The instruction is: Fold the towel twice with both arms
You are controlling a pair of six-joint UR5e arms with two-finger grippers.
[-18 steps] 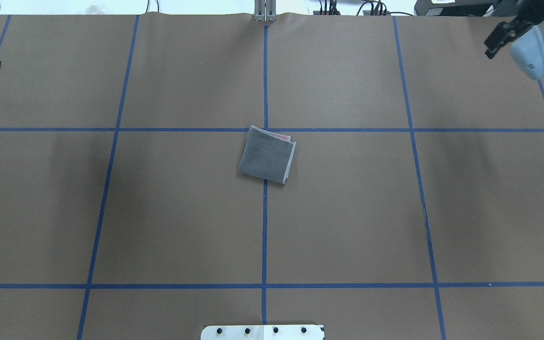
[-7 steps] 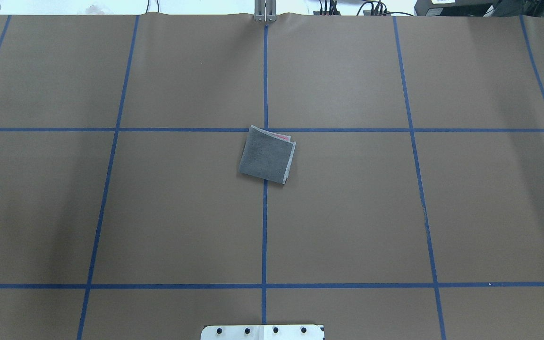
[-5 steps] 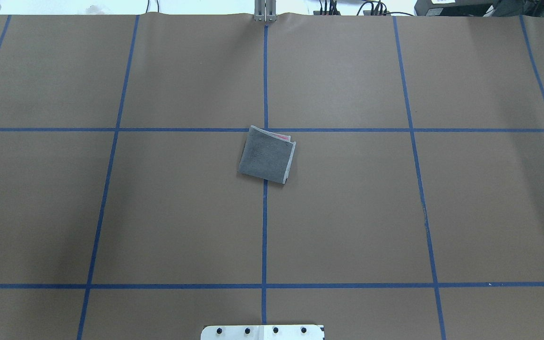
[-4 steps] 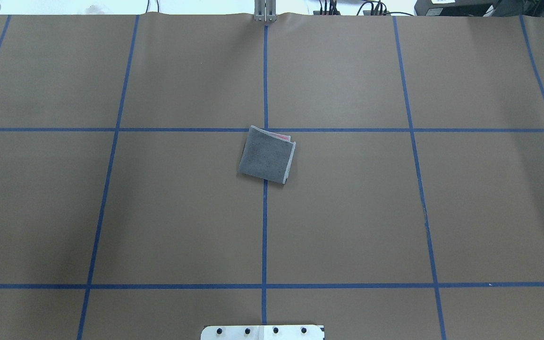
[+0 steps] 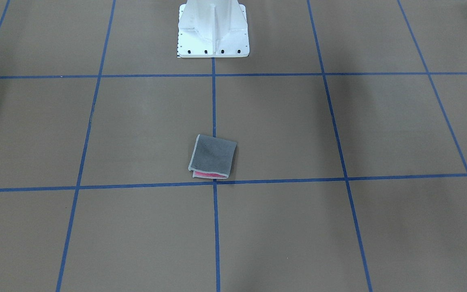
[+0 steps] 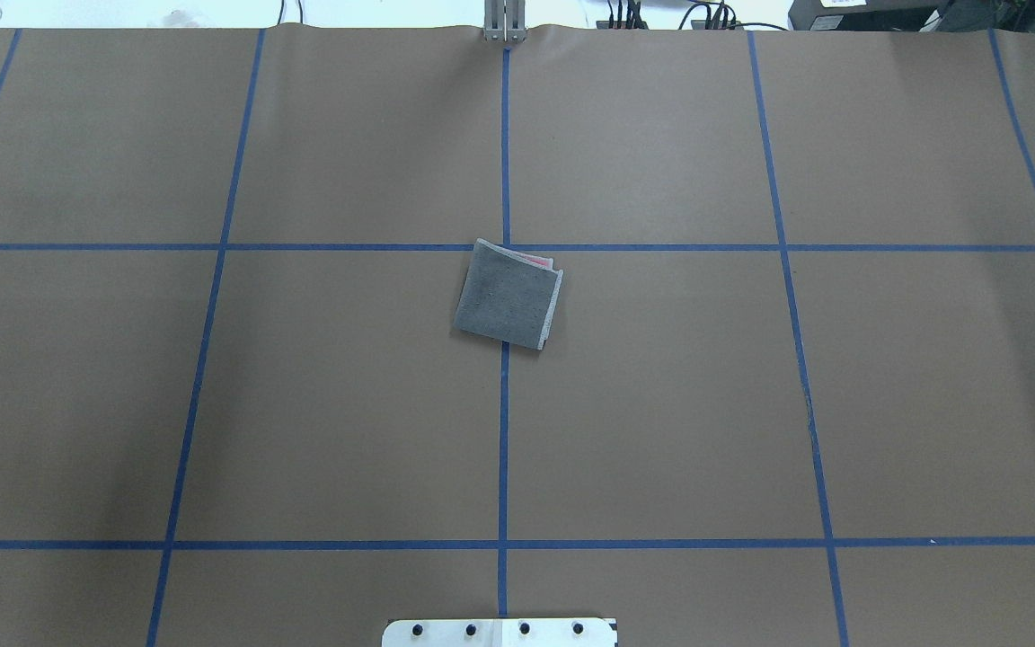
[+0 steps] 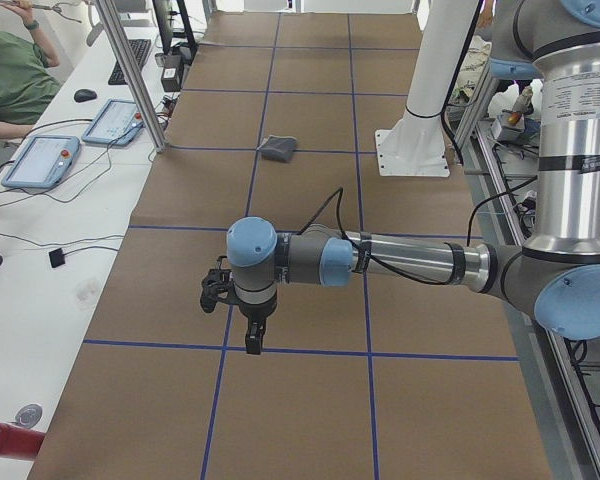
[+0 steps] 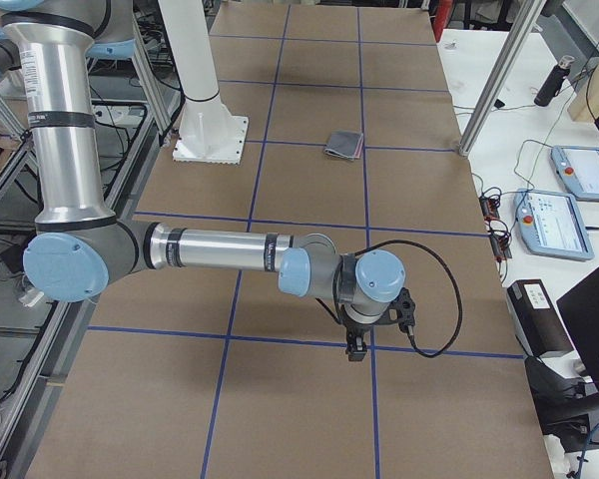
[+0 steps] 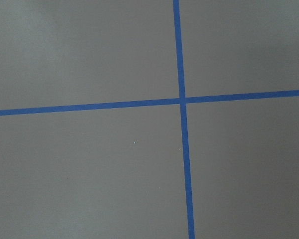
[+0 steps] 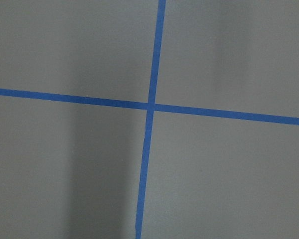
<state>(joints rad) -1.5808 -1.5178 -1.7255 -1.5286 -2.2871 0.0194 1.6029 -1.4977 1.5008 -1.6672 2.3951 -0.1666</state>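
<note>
The towel (image 6: 508,294) lies folded into a small square at the middle of the table, dark grey face up, with a pink strip showing at one edge (image 5: 207,174). It also shows far off as the towel (image 7: 277,149) and the towel (image 8: 344,146). Nothing touches it. My left gripper (image 7: 252,340) hangs pointing down over the table's left end, far from the towel; I cannot tell whether it is open or shut. My right gripper (image 8: 357,349) hangs the same way over the right end; its state I cannot tell either. Both wrist views hold only brown paper and blue tape lines.
The white pedestal (image 5: 213,28) stands at the robot's side of the table. A metal post (image 7: 130,75) and another post (image 8: 494,85) rise at the far edge. A person (image 7: 10,75) sits at a side desk with tablets (image 7: 40,160).
Both grippers, seen at the overhead view's upper corners 2.6 s ago, have left that view. The towel has not moved.
</note>
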